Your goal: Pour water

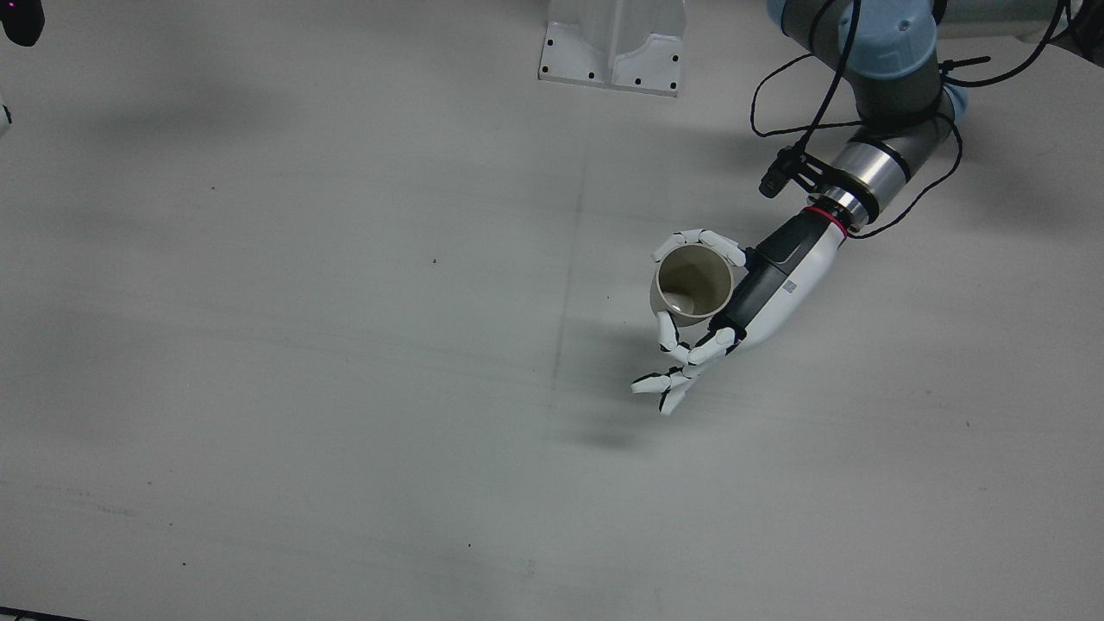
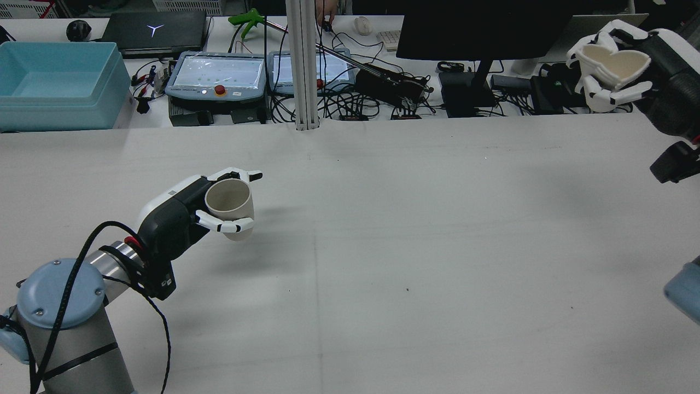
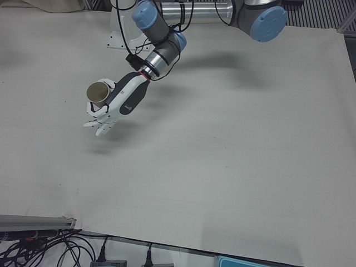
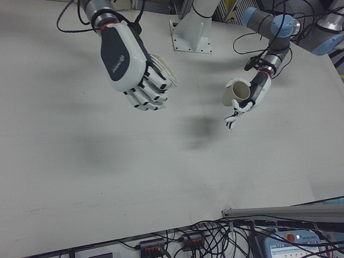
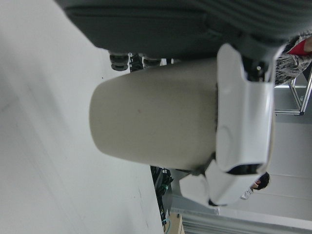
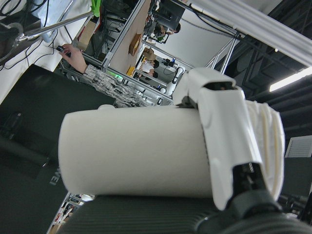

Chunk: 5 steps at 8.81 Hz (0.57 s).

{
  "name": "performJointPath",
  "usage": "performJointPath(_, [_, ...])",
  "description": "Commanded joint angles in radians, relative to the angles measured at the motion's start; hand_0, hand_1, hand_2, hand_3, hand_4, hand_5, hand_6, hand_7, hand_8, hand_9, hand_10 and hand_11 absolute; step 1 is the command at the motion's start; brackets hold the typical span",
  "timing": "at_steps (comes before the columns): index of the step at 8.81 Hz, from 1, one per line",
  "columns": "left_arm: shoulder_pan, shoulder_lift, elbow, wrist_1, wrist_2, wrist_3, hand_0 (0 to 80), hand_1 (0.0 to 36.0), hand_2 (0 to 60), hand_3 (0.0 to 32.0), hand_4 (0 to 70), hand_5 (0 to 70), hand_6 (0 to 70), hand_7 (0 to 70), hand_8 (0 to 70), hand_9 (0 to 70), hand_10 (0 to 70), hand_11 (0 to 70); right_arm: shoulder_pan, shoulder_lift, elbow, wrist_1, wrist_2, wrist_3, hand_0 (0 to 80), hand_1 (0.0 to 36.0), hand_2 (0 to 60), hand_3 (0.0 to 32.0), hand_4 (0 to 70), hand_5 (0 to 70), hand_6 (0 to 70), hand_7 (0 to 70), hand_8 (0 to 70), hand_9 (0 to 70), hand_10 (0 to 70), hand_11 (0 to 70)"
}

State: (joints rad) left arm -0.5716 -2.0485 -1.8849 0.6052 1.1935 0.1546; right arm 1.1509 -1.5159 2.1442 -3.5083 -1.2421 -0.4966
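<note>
The robot's left hand (image 1: 759,289) clasped a beige paper cup (image 1: 692,285) well above the white table (image 1: 345,388), fingers (image 1: 700,239) curled round the wall near the rim, w/ the lower fingers splayed loose beneath. The cup's long axis stood close to vertical, mouth up, tipped a little toward the table's middle; the front view looked nearly straight down into it & showed a bare bottom w/ one pale patch. Whether any water lay inside could not be told. The left hand view, turned on its side, showed the cup's base clear of the surface.

The right hand (image 2: 629,71) was raised high at the rear view's right edge, clamped on a stack of nested cups, whitish (image 2: 612,65). The top cup's rim looked squeezed out of round under the fingers, mouth facing up & toward the station's middle, axis tilted off vertical. In the right-front view the back of the hand hid most of the stack, only a ribbed edge peeping past the fingers; the right hand view showed its wall pinned against the palm.

The lone cup & the stack hung well apart, one lower on the left half, one aloft on the right. Behind the table sat a teal bin (image 2: 54,82), two teach pendants (image 2: 219,76) & a tangle of cables.
</note>
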Motion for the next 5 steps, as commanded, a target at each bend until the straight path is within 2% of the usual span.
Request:
performJointPath(1, [-0.024, 0.241, -0.023, -0.172, -0.002, -0.027, 59.2, 27.9, 44.8, 0.0, 52.2, 70.0, 11.2, 18.4, 3.6, 3.1, 2.6, 5.5, 0.171, -0.144, -0.301, 0.379, -0.136, 0.118, 76.6, 36.0, 60.0, 0.0, 11.2, 70.0, 34.2, 40.5, 28.1, 36.9, 33.5, 51.0])
performJointPath(2, [-0.028, 0.302, -0.016, -0.232, -0.002, -0.027, 58.0, 26.9, 43.8, 0.0, 50.9, 70.0, 10.6, 17.7, 3.3, 2.7, 2.8, 5.6, 0.202, -0.145, -0.44, 0.479, -0.175, 0.131, 76.4, 36.0, 60.0, 0.0, 11.5, 70.0, 33.8, 40.4, 28.0, 37.0, 33.0, 50.4])
performJointPath(3, [-0.051, 0.367, -0.011, -0.292, -0.003, -0.027, 57.9, 26.4, 42.2, 0.0, 50.5, 70.0, 10.5, 17.6, 3.3, 2.7, 2.7, 5.6, 0.201, -0.142, -0.595, 0.603, -0.177, 0.159, 74.7, 36.0, 60.0, 0.0, 13.9, 70.0, 34.5, 41.3, 28.3, 37.8, 32.2, 49.1])
performJointPath(4, [-0.074, 0.419, 0.01, -0.362, -0.008, -0.026, 58.0, 26.0, 41.3, 0.0, 50.4, 70.0, 10.4, 17.5, 3.4, 2.9, 2.8, 5.6, 0.195, -0.124, -0.774, 0.734, -0.168, 0.176, 73.2, 36.0, 60.0, 0.0, 12.5, 70.0, 33.7, 40.5, 28.4, 37.9, 32.6, 49.6])
performJointPath(5, [-0.105, 0.456, 0.021, -0.41, -0.011, -0.021, 57.1, 25.4, 41.3, 0.0, 50.4, 70.0, 10.4, 17.6, 3.5, 3.1, 3.1, 6.1, 0.194, -0.068, -0.952, 0.84, -0.165, 0.181, 72.6, 36.0, 60.0, 0.0, 13.3, 70.0, 34.8, 41.6, 29.2, 38.8, 33.3, 50.5])
